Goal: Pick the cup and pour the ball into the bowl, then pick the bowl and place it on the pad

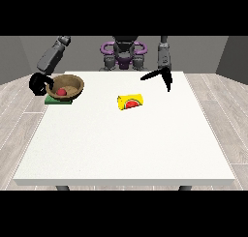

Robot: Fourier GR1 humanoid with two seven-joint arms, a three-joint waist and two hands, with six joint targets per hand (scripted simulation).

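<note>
At the far left the hand at the view's left (38, 83) hangs by the table's left edge, its black fingers curled beside the rim of the wooden bowl (67, 84); whether they touch or clasp that rim cannot be made out. The bowl is tilted partly over the green pad (57, 100) near the table's back-left corner, and the red ball (61, 92) lies inside it.

Towards the middle of the table the yellow cup (131, 102) lies on its side, well apart from the bowl. It carries a watermelon-slice picture, red with a green rind; no lettering can be read on it.

Further right, the hand at the view's right (160, 75) hovers above the table's back part, fingers straight and spread wide from the thumb, holding nothing and touching nothing.

The white table (126, 149) is large and plain, with dark legs showing under its near edge. Around it runs a pale wood-plank floor (223, 105), and grey walls (19, 57) close the room behind the robot
</note>
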